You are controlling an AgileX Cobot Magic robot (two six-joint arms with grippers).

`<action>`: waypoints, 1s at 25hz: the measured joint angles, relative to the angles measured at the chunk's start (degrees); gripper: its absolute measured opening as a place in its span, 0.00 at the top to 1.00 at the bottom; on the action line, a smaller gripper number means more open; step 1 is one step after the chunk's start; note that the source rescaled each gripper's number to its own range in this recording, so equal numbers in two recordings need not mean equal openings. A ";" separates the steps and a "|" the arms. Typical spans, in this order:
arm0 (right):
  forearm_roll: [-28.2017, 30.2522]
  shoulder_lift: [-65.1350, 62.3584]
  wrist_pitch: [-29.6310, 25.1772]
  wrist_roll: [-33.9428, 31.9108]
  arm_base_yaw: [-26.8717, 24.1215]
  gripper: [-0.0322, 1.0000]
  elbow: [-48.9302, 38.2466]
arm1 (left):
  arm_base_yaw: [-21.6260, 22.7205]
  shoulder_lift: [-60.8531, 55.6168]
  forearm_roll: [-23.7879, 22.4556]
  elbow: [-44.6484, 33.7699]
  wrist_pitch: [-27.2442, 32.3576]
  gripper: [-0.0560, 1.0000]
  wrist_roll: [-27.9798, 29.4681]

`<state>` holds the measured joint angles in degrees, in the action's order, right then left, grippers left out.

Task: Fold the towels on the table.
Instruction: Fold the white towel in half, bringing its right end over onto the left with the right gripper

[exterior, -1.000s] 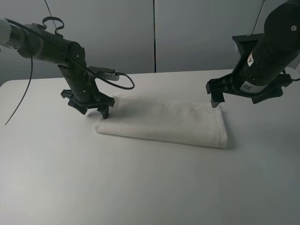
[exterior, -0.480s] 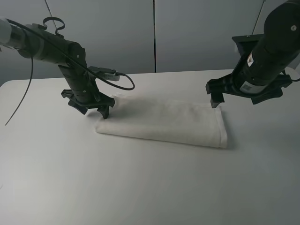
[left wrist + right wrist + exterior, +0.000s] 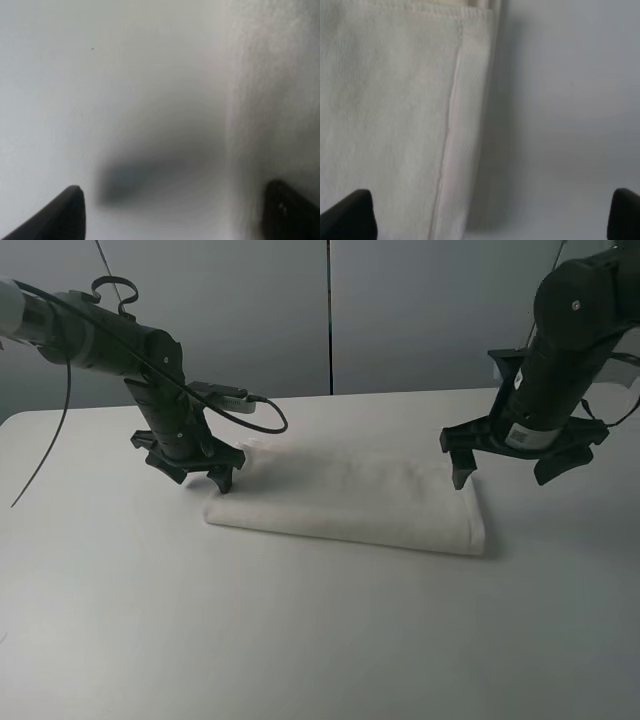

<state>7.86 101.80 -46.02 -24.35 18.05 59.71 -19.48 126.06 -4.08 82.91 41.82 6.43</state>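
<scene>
Mid-fold: towel (image 3: 350, 502) lies doubled. Left fingers (image 3: 222, 480) at 9 o'clock end, right fingers (image 3: 459, 472) at 3 o'clock, both wide; next, probably pinch corners.

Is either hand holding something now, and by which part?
Nothing is held. The left hand and right hand are open, one at each end of the folded cream terry towel.

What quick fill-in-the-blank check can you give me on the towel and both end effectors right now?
The cream terry cloth towel lies ____ into a long rectangle on the matte white tabletop. The left end effector, at the towel's left end, has its jaws ____. The right end effector, at the towel's right end, grips ____.
Missing words: folded; open; nothing.
</scene>
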 joint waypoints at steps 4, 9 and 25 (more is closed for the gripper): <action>-1.46 6.02 -0.43 1.25 -0.11 0.00 3.56 | 0.00 0.00 0.00 0.02 0.23 0.04 -0.13; -1.56 11.08 -1.78 1.90 -0.11 0.00 8.05 | 0.00 0.00 0.00 0.11 0.87 0.04 -0.46; -11.65 14.89 -0.18 11.08 -3.10 0.00 9.33 | 0.00 0.00 0.00 0.23 1.69 0.04 -1.64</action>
<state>-3.78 116.69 -46.21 -13.27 14.95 69.04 -19.48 126.06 -4.08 83.15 43.50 4.79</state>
